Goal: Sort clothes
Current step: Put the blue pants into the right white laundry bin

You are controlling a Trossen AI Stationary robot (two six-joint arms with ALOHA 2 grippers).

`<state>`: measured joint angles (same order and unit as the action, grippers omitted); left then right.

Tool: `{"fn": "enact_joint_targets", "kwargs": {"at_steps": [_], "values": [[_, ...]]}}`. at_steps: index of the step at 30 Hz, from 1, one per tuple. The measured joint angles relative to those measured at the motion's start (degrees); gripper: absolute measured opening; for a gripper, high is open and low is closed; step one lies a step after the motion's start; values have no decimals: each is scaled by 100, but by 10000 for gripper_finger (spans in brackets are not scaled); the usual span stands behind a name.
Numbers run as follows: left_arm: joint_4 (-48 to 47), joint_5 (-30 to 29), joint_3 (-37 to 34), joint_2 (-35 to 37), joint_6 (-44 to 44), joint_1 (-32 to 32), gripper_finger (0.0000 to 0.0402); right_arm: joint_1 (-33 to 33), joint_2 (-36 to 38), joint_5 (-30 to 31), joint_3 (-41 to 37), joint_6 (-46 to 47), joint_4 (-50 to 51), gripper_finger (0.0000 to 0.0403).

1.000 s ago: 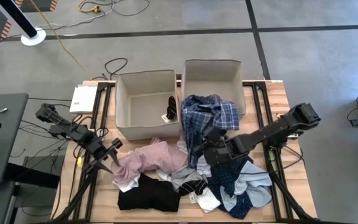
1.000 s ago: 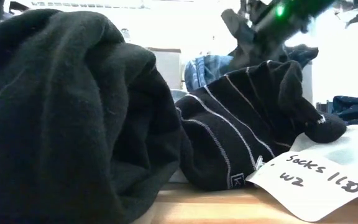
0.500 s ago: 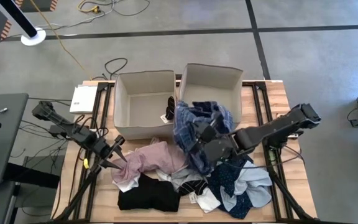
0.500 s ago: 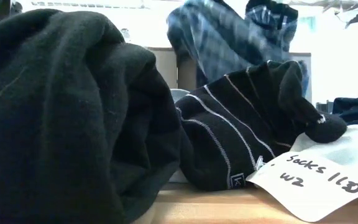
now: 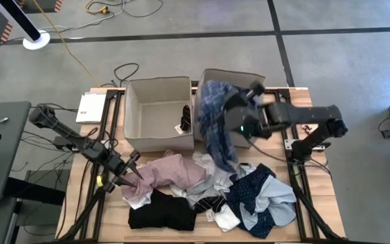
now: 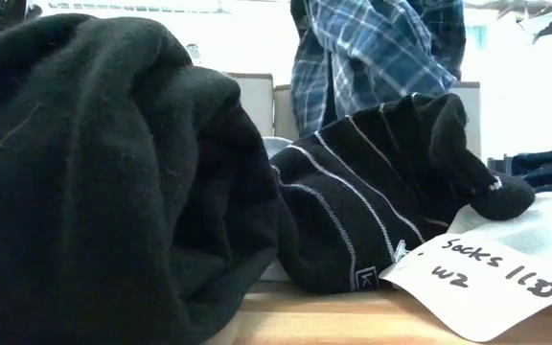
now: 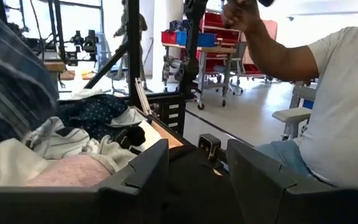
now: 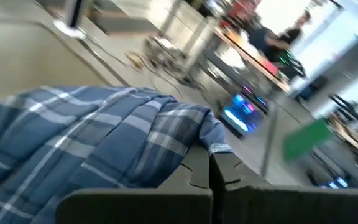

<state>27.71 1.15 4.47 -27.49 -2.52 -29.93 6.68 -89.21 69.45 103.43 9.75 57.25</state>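
My right gripper [image 5: 229, 108] is shut on the blue plaid garment [image 5: 215, 125], held high over the near left part of the right beige box [image 5: 232, 73]. The garment also shows in the low view [image 6: 372, 57] and the right wrist view [image 8: 92, 137]. My left gripper [image 5: 137, 169] is open, held well above the left end of the pink garment [image 5: 168, 171]; the wrist view shows the pink cloth [image 7: 61, 173] just beyond its fingers. Black [image 5: 161, 210], navy dotted [image 5: 252, 190], light blue [image 5: 279, 207] and white [image 5: 225, 218] garments lie heaped on the table. My right gripper pinches a bunched fold of the plaid garment [image 8: 197, 140] between its two shut fingers, coming level from the table's right side. The garment hangs slack below the gripper, its lower end [image 5: 227, 163] reaching down to the pile.
The left beige box [image 5: 135, 112] holds a dark sock with a tag [image 5: 185, 116]. A striped black sock [image 6: 372, 192] with a paper label [image 6: 482, 273] and the black garment [image 6: 94, 172] lie close before the low camera. A person [image 7: 328, 106] stands beyond the table.
My right gripper has risen and gone toward the table's far edge with the plaid garment, which has been lifted off the pile and now hangs by the right box. My left gripper has moved a little toward the pink garment.
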Motion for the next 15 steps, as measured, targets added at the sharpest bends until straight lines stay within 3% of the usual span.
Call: {"fn": "enact_joint_targets", "kwargs": {"at_steps": [7, 15], "values": [[597, -21, 0, -525, -26, 0, 158, -1269, 2, -1134, 30, 693, 1096, 0], [1184, -62, 7, -1028, 31, 0, 158, -2368, -9, -2911, -1374, 788, 273, 0]]}}
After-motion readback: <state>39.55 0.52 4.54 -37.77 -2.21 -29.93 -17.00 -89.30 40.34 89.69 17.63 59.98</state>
